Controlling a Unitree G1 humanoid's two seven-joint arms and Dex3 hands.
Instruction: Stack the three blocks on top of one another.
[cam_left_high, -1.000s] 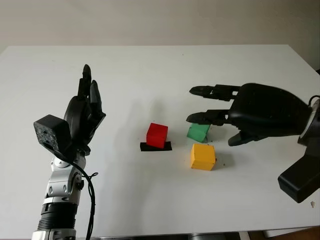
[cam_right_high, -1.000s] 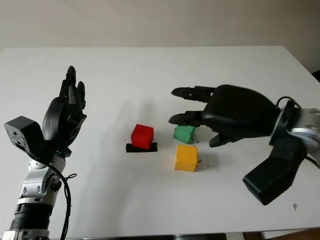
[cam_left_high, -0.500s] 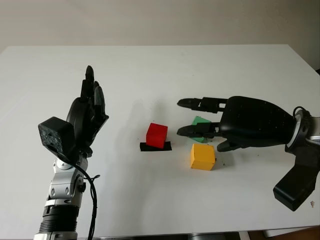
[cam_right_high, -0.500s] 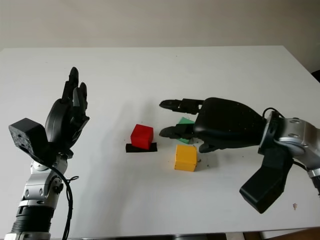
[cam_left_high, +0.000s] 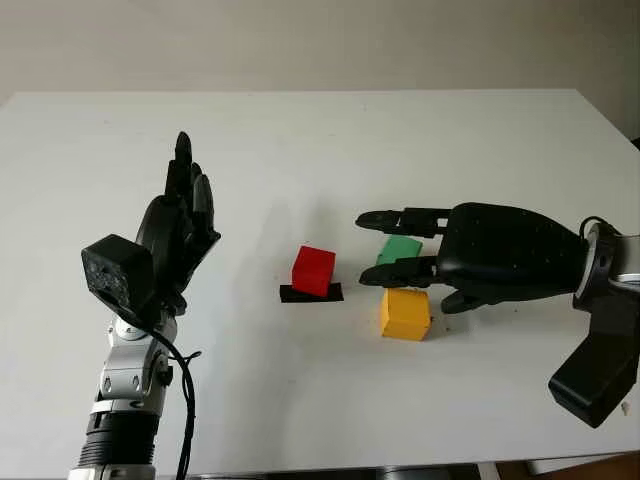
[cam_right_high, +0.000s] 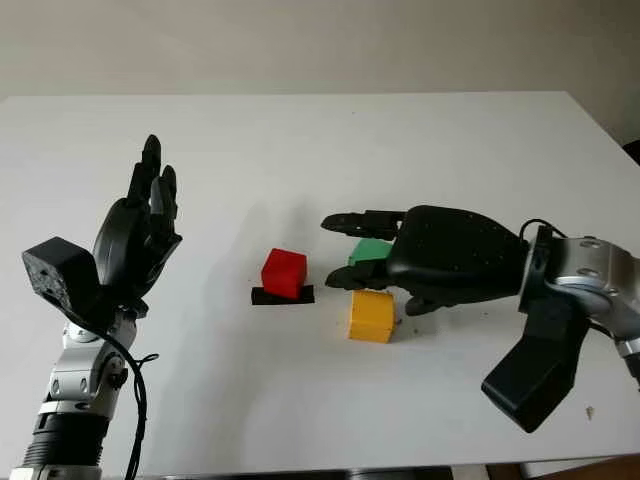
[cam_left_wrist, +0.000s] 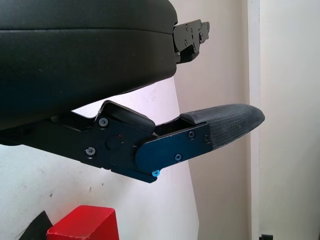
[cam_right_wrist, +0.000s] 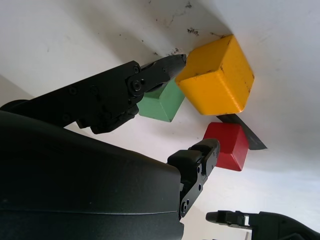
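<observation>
So I am working over the wide white tabletop (cam_left_high: 300, 150), where none of the three blocks is stacked yet: all three are sitting on the surface near the middle. I am holding the black three-finger right hand (cam_left_high: 395, 245) low over the cluster, open and holding nothing, with one finger reaching past the far side of the small green cube (cam_left_high: 401, 249) and another lying between the green cube and the yellow cube (cam_left_high: 405, 313). In the right wrist view a fingertip (cam_right_wrist: 172, 65) is sitting right at the upper edge of the yellow cube, touching or just short of it (I cannot tell which). The black left hand (cam_left_high: 178, 225) is raised upright, open and idle, well to the left of the blocks.

The yellow cube is lying nearest to me, the green one just behind it, and the red cube (cam_left_high: 314, 270) is standing to their left on a thin black flat strip (cam_left_high: 311, 293), which I am reading as the spot for the base.

As I judge it, I am in the first pick, reaching for the yellow cube. Next I am needing to settle the fingers on opposite faces of it without nudging the green neighbour, close them, lift clear, and carry it over the red cube.
</observation>
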